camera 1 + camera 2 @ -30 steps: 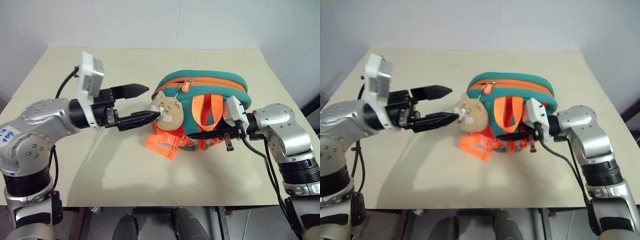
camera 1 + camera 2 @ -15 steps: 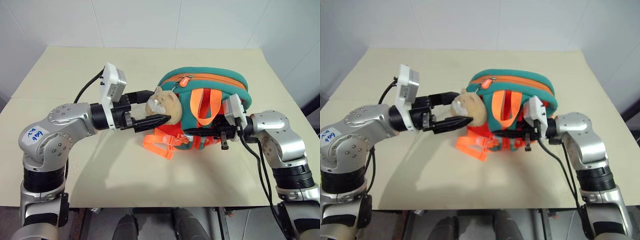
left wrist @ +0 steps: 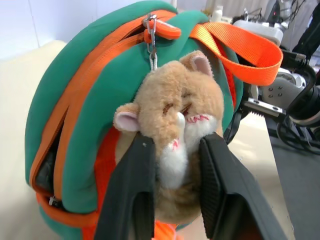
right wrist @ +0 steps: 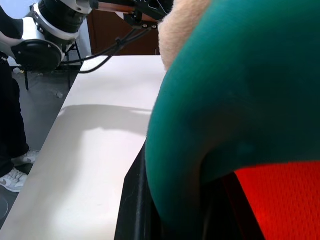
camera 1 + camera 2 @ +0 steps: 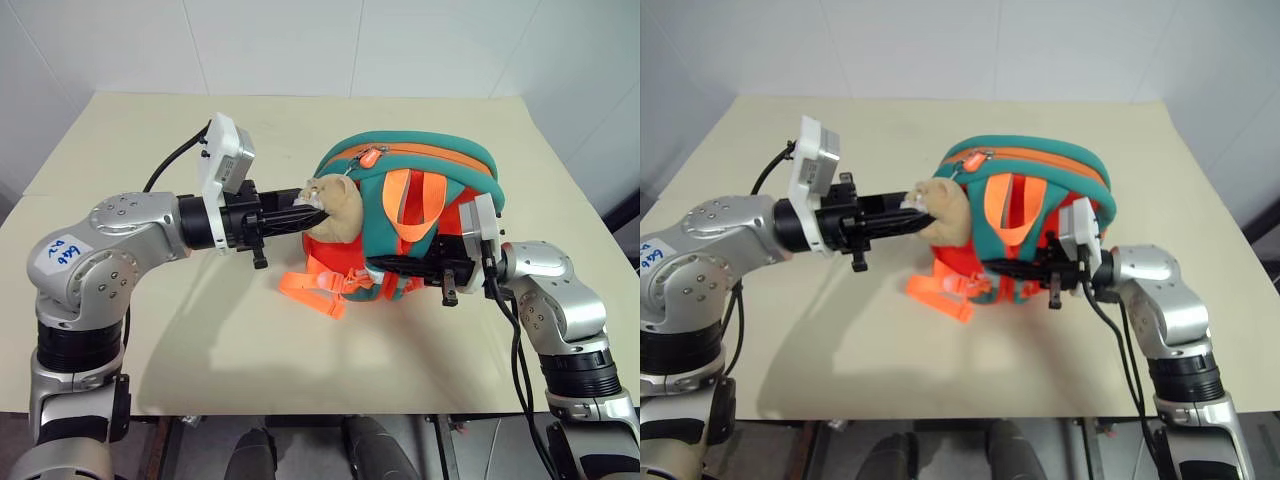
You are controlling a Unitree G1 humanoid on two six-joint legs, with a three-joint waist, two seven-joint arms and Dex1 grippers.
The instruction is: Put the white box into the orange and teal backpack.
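Backpack braced from both sides, zip partly open

Backpack stands near the table's centre. At its nine o'clock, the left gripper pinches the plush head; at four o'clock, the right gripper is clamped on a teal strap. White box: I cannot tell where it is. Best hold steady, then free one hand for the zipper pull.

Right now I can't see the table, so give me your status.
Left gripper shut on plush animal head. Right gripper shut on backpack strap. Zipper partly open.
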